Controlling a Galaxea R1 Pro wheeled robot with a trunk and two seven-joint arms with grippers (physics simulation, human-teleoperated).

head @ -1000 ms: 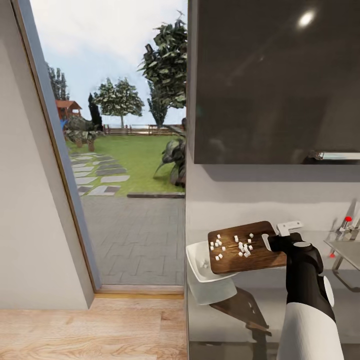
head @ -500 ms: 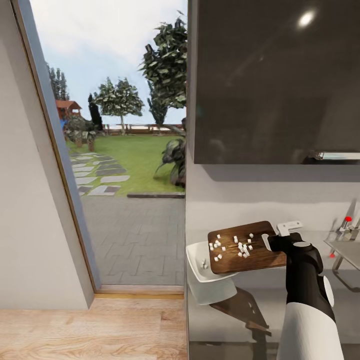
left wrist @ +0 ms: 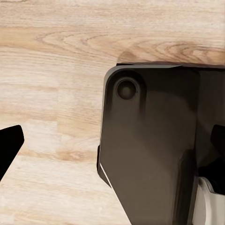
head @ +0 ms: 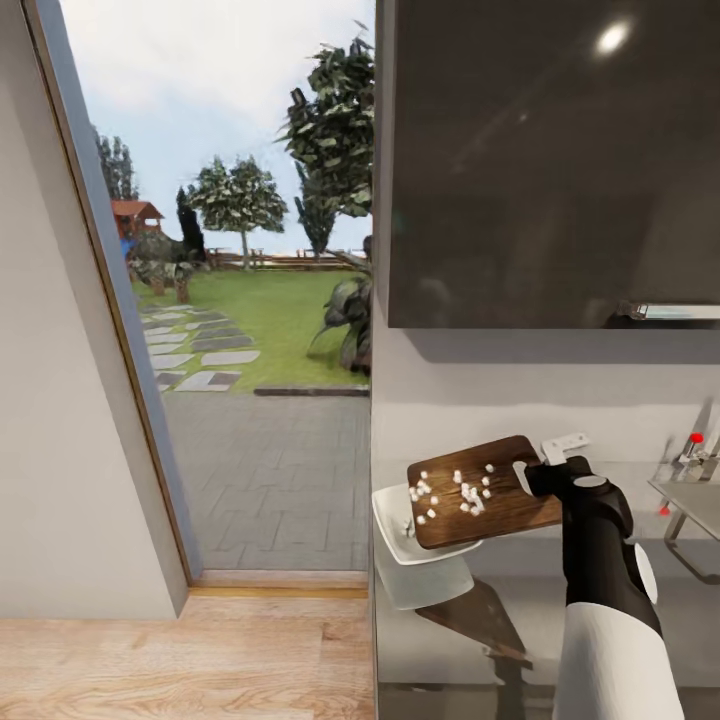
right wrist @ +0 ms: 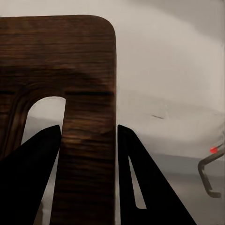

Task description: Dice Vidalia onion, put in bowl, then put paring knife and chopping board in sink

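My right gripper [head: 541, 470] is shut on the handle end of the dark wooden chopping board [head: 480, 497] and holds it in the air, its far end tilted down over the white bowl [head: 398, 552]. Several small white pieces of diced onion [head: 466, 493] lie on the board, and one or two rest inside the bowl. In the right wrist view, the right gripper [right wrist: 89, 133] pinches the chopping board [right wrist: 70, 70] on the strip beside its handle hole. The bowl stands at the left end of the grey countertop [head: 520, 625]. The paring knife is out of view.
The sink [head: 695, 503] and its chrome tap [head: 693, 447] with a red dot sit at the right edge. A dark wall cabinet [head: 550, 160] hangs above the counter. A doorway [head: 250, 300] to a garden opens on the left. My left gripper [left wrist: 117, 136] hangs open over the wooden floor [left wrist: 51, 70].
The right gripper has shifted the board slightly left and tipped its far end lower. The onion pieces have slid toward the bowl.
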